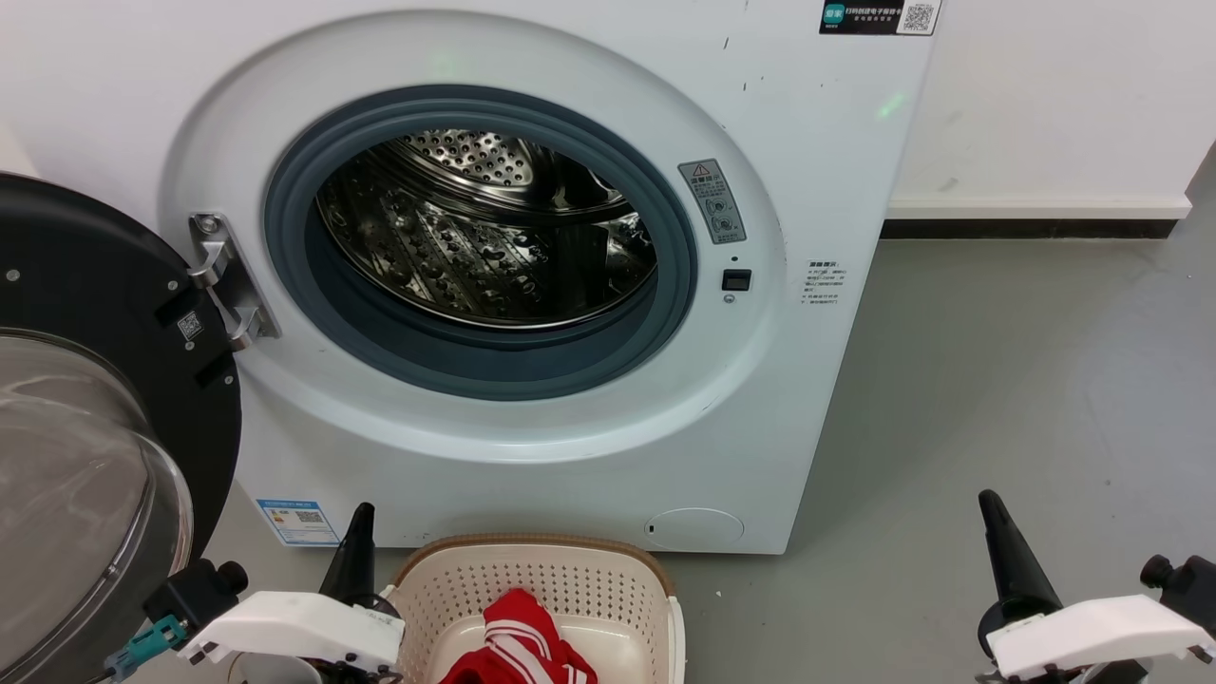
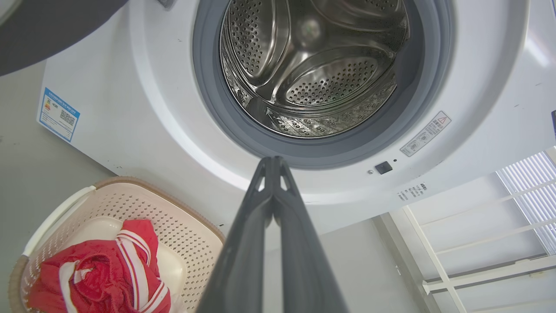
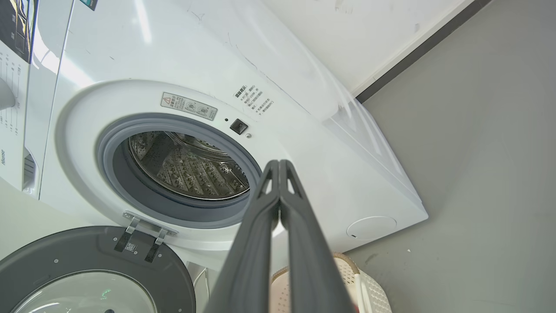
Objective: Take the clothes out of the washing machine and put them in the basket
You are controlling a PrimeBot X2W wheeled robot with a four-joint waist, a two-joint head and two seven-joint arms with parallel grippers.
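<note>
Head view: clothes [image 1: 518, 646] at basket [image 1: 532, 551] near edge, beside left gripper [image 1: 359, 532], right gripper [image 1: 997, 522] well apart; both clenched, empty.

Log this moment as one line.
clothes in basket; washing machine drum shows none; door open; left gripper shut; right gripper shut

Clothes [image 1: 522, 646] in basket [image 1: 532, 579], before washing machine [image 1: 807, 380].
</note>
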